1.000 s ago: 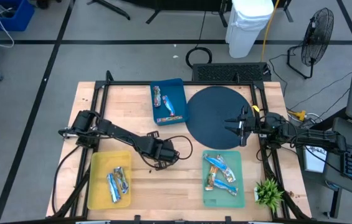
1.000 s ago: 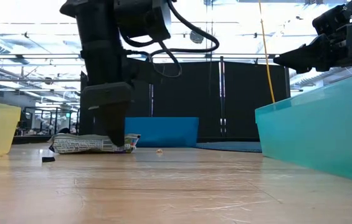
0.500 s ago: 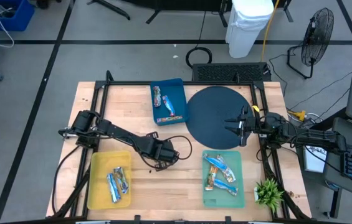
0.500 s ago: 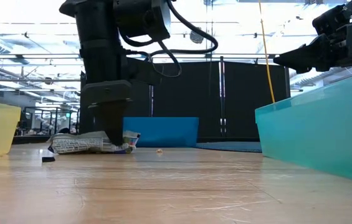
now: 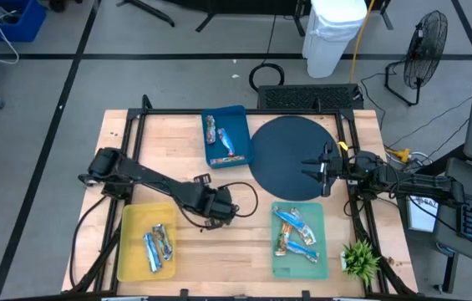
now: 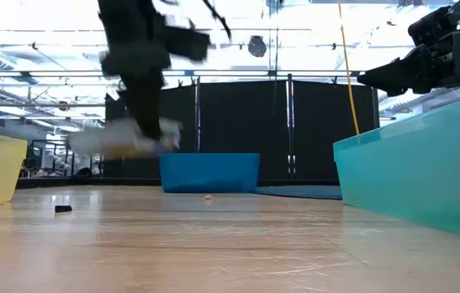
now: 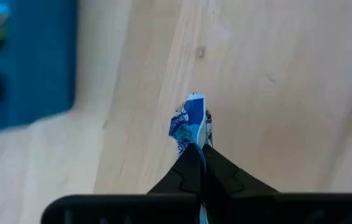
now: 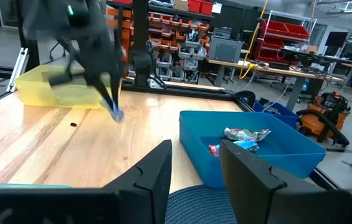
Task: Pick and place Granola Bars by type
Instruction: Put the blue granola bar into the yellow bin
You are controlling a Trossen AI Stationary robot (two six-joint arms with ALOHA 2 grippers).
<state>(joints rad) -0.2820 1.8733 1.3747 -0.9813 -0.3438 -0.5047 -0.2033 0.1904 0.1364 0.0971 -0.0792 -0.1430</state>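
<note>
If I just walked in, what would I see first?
Probably the left pincer in the middle of the table, lifting a blue-and-white granola bar up off the wood. Next, three bright trays with more bars: yellow near the left arm, green on the right, blue at the back. The right pincer waits, open, over the dark round mat.

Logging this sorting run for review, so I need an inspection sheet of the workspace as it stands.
Surface: wooden table, bare centre.
Job's things: one blue-and-white granola bar held off the table; bars in blue tray, yellow tray and green tray.
Clutter: dark round mat; small dark scrap; potted plant.
Grippers: left gripper shut on the bar mid-table; right gripper open, waiting over the mat's edge.
Cables: black loop beside left gripper.
Surroundings: fan, white bin.
</note>
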